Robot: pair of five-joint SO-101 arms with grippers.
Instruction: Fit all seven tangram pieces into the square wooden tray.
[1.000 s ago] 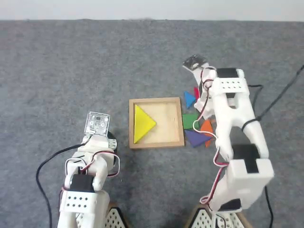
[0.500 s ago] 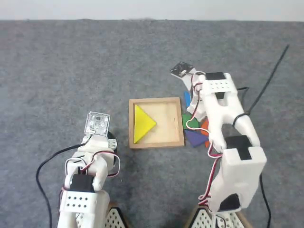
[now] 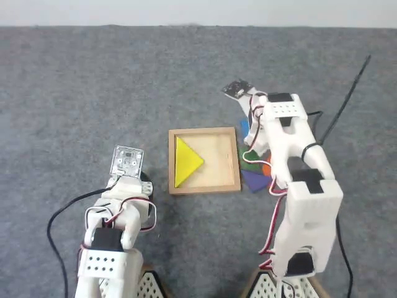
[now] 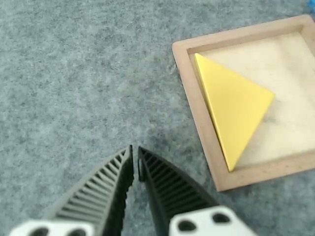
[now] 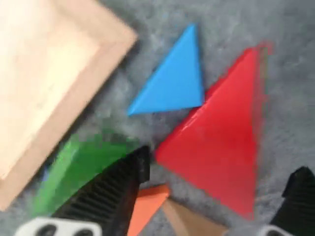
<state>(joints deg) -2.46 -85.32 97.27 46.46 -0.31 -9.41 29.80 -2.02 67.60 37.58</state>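
My left gripper (image 4: 135,153) hangs over the grey felt mat (image 3: 93,81) just to the left of the square wooden tray (image 3: 205,131), its two ribbed fingers pressed together with nothing between them. Inside the tray, the large yellow triangle (image 3: 186,161) lies flat with its long edge against the left wall and its point towards the middle; the right half of the tray floor is bare wood. Just beyond the tray's right wall the loose pieces sit in a cluster on the mat: a blue triangle (image 5: 174,86) nearest the tray's far corner, a large red triangle (image 5: 221,142) beside it, a green piece (image 5: 78,167) close to the rim, an orange piece (image 5: 147,201) and a purple triangle (image 3: 254,180). My right gripper (image 5: 221,172) is low over this cluster with its fingers spread wide, one on each side of the red triangle; I cannot tell whether either finger touches it.
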